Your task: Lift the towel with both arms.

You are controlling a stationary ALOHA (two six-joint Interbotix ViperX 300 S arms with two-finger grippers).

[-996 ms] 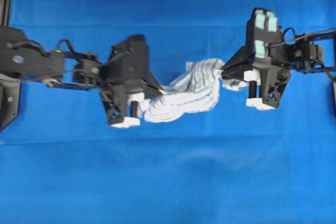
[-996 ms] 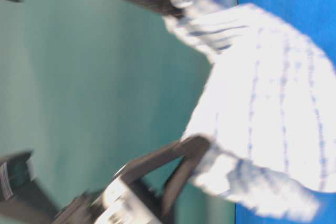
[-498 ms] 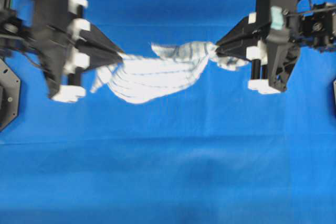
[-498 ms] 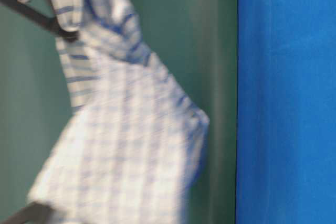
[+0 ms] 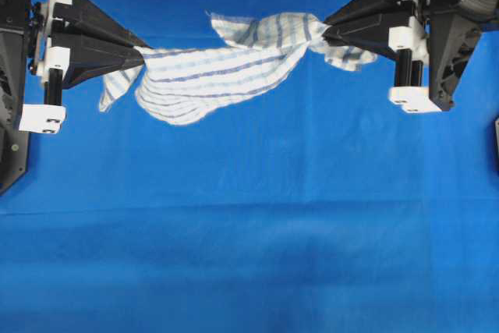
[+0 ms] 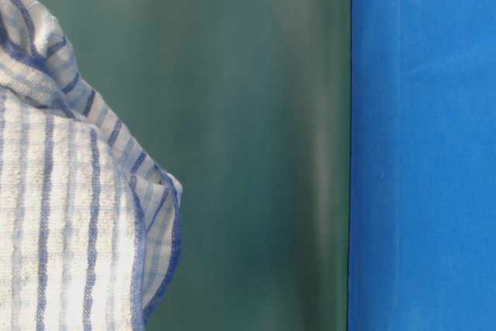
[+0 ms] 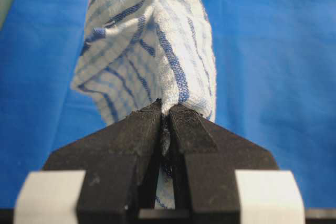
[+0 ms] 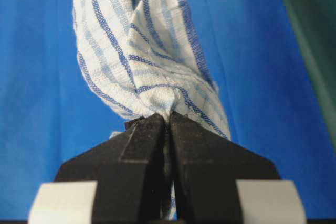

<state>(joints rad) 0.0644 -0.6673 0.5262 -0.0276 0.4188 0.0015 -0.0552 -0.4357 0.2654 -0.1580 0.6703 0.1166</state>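
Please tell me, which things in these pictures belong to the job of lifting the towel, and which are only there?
Belong to the job:
- towel, hanging between both arms
- left end effector, shut on the towel
- right end effector, shut on the towel

Only there:
- blue cloth covering the table

left tool (image 5: pixel 140 56): black pointed fingers, white blocks; right tool (image 5: pixel 327 30): same

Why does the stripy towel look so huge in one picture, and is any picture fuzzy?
In the table-level view the towel hangs very near the lens, so it fills the corner and is cut off. In the overhead view it looks small and a bit soft, stretched between the left tool and right tool. Both wrist views show the weave sharply, with no glare.
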